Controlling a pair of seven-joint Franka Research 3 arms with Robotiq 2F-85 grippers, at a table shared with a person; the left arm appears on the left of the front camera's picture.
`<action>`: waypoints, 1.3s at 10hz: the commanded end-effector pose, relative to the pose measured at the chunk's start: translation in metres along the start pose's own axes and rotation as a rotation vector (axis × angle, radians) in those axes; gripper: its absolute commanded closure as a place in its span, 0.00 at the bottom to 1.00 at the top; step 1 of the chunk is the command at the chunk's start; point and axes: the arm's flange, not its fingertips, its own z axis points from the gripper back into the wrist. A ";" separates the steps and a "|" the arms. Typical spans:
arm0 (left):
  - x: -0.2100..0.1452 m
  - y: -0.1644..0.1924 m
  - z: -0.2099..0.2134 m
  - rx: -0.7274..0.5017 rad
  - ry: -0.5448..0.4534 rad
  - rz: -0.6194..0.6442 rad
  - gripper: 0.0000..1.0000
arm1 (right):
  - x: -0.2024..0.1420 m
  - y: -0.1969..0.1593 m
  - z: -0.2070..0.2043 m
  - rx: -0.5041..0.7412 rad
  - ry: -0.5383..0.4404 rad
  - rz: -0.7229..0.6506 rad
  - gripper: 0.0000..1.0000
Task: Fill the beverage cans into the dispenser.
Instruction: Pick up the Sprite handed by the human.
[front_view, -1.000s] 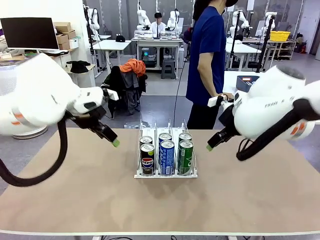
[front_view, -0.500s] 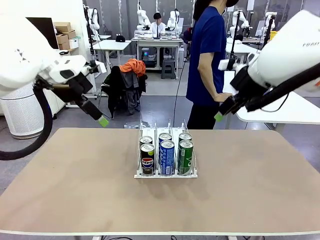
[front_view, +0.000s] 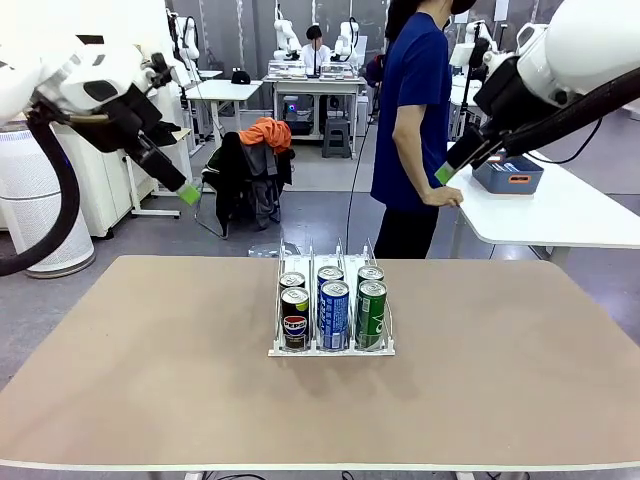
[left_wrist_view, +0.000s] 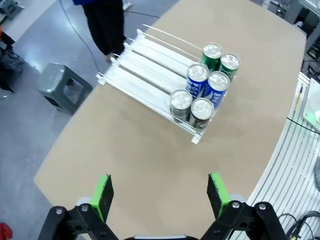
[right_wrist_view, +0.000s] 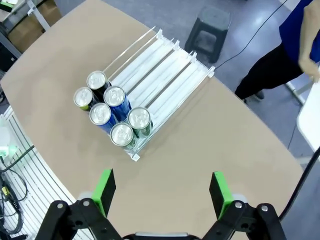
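Six beverage cans (front_view: 330, 273) stand upright in the dispenser (front_view: 330, 351) at the middle of the table (front_view: 150, 380) in the front view, two to each lane. The nearest row holds a black Pepsi can (front_view: 295, 325), a blue can (front_view: 334, 315) and a green can (front_view: 371, 314), each with a can touching it behind. The left gripper (front_view: 186, 192) hangs high above the table's far left corner and the right gripper (front_view: 446, 173) high at the far right, both well apart from the dispenser. Their fingers are spread wide. A person (front_view: 410, 110) in a blue shirt stands beyond the table, one hand on a white side table (front_view: 560, 225) that carries a blue-grey tub (front_view: 508, 176).

In the left wrist view, the left gripper (left_wrist_view: 160, 194) has its green pads (left_wrist_view: 103, 192) spread wide with nothing between them. Far below, the beverage cans (left_wrist_view: 197, 75) cluster at one end of the dispenser (left_wrist_view: 145, 65). A grey stool (left_wrist_view: 65, 87) stands on the floor beyond the table edge.

In the right wrist view, the right gripper (right_wrist_view: 162, 190) also has its fingers wide apart and holds nothing. The beverage cans (right_wrist_view: 114, 96) sit bunched at the nearer end of the dispenser (right_wrist_view: 160, 65), and a stool (right_wrist_view: 210, 25) and the person's legs (right_wrist_view: 270, 70) show past the table.
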 end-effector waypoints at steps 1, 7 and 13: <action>-0.002 -0.004 0.000 0.063 -0.016 0.024 0.00 | -0.003 -0.002 0.001 -0.021 -0.045 0.041 0.00; 0.009 -0.006 0.007 0.045 -0.034 0.034 0.00 | 0.001 -0.001 0.001 -0.006 -0.007 0.009 0.00; 0.051 -0.034 0.062 -0.021 -0.157 0.045 0.00 | 0.015 0.000 0.075 0.047 -0.125 -0.075 0.00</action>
